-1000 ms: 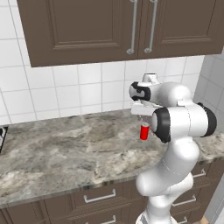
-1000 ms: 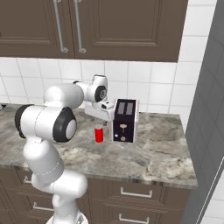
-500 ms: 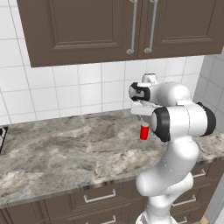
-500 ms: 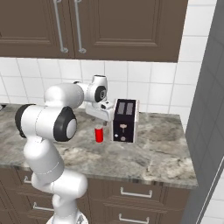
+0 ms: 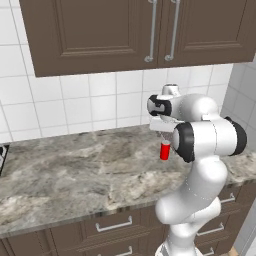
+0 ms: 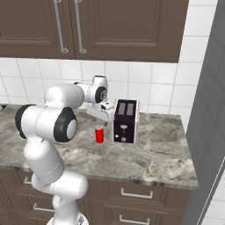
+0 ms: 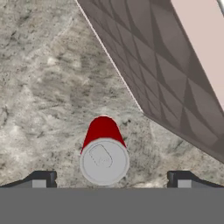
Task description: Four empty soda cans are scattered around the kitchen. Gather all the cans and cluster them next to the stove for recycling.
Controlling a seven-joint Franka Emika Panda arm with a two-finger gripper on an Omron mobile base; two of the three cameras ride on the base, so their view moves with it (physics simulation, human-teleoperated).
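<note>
Change: we see next to nothing moving. The arm holds the same pose over the surface (image 5: 75,175) as half a second and a full second back, and both base views frame the same stretch of kitchen, so the base is parked too.
End effector: the end effector (image 7: 109,179) hangs straight above the red can (image 7: 103,153), its fingertips (image 7: 43,178) spread wide apart, one on each side of the can's silver top, touching nothing and holding nothing.
Red can: it stands upright on the grey marbled surface, just left of the dark toaster (image 6: 125,121) in the right base view, and directly under the hand in the left base view, where we spot the red can (image 5: 165,151) beside the arm's elbow.
Versus earlier: the can sits in the same spot, upright as before; the hand is no lower than it was, and the fingers are spread as wide as they were.
Meaning for the task: we judge this as a pause lined up for the pick, with the descent not yet begun. This can is not gathered yet.
Stove: a dark edge at the far left of the left base view may be the stove (image 5: 2,159); too little shows to be sure. If so, the can is well apart from it, with a long carry to the left ahead.
Watch for: the toaster stands close on the can's right, so the right finger has little room coming down.
</note>
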